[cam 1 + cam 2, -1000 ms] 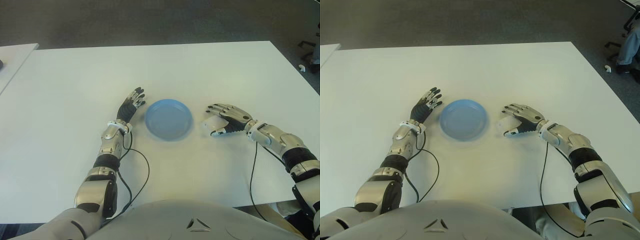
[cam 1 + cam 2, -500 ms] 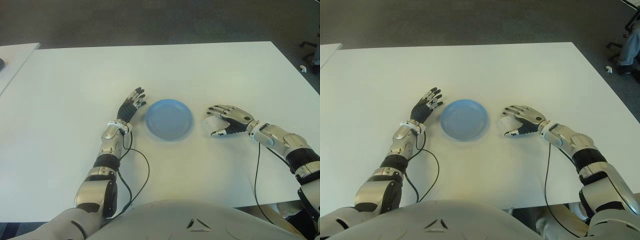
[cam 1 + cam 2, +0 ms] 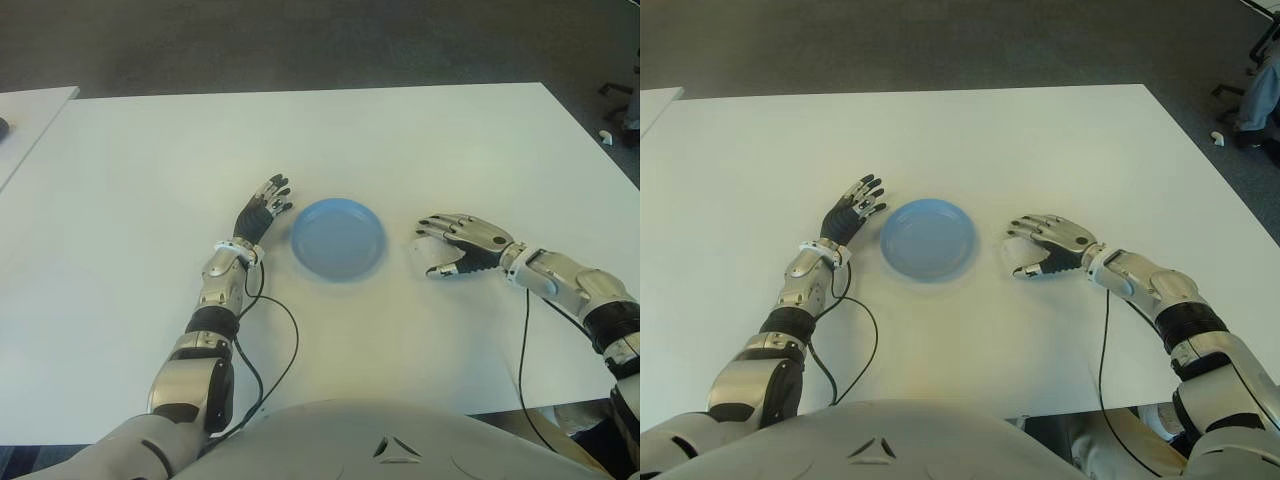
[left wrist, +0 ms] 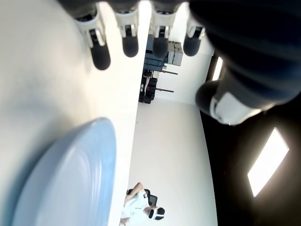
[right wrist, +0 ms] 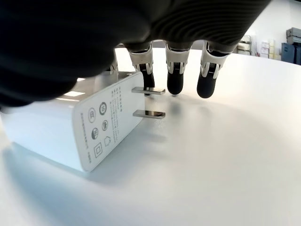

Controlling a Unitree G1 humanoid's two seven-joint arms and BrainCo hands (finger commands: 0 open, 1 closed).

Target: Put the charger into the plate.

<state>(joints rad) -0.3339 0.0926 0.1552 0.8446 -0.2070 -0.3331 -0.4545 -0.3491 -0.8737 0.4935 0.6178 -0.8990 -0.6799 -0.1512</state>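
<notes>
My right hand (image 3: 462, 246) arches over the small white plastic wall charger (image 5: 77, 129), which lies on its side on the white tabletop (image 3: 420, 150) just right of the round light-blue plate (image 3: 337, 238). The charger sits under my palm, its two metal prongs pointing out toward my fingertips (image 5: 175, 81). My fingers are spread and nearly straight beside it with their tips near the tabletop, but I cannot tell whether they press on it; nothing shows it lifted. I judge the grasp is being set, not finished. The low, open pose makes sense: the block is flat and close to the surface, so the fingers must come down around it before any pick. My right forearm reaches in from the near right edge, wrist level, palm down.

A little farther off, my left hand (image 3: 262, 210) shows just left of the plate, fingers spread and straight, holding nothing, pointing away from me. The plate has nothing in it. From here, I judge the charger needs only a short carry leftward.
</notes>
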